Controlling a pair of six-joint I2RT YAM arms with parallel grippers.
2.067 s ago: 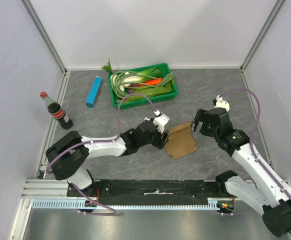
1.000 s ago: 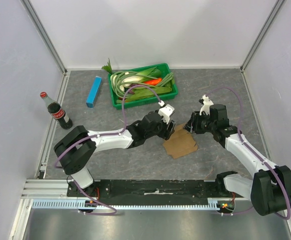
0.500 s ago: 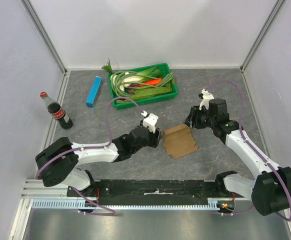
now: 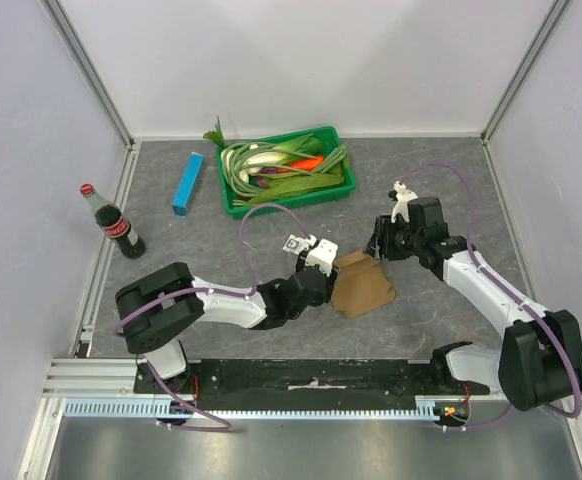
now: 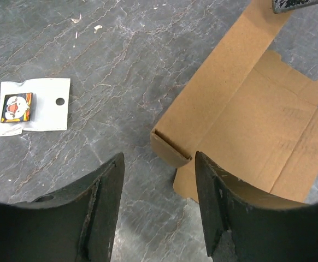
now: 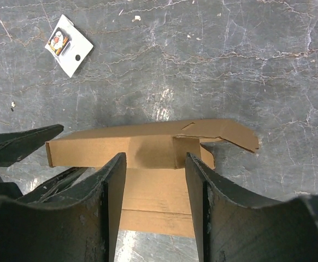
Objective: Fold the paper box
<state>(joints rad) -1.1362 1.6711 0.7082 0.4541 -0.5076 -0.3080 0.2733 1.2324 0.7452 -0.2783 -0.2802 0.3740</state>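
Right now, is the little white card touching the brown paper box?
Apart. The left wrist view shows a strip of bare grey table between the white card and the paper box.

the paper box (image 4: 363,285) is showing plain brown cardboard against a table (image 4: 221,240) that is showing dark grey stone with pale veins. the tray (image 4: 331,192) is showing bright green around pale green, white and orange vegetables (image 4: 281,165), while the slim box (image 4: 187,183) is showing blue. the bottle (image 4: 111,222) is wearing a red cap and label, and the card (image 5: 34,106) is showing white with an orange-and-black picture.
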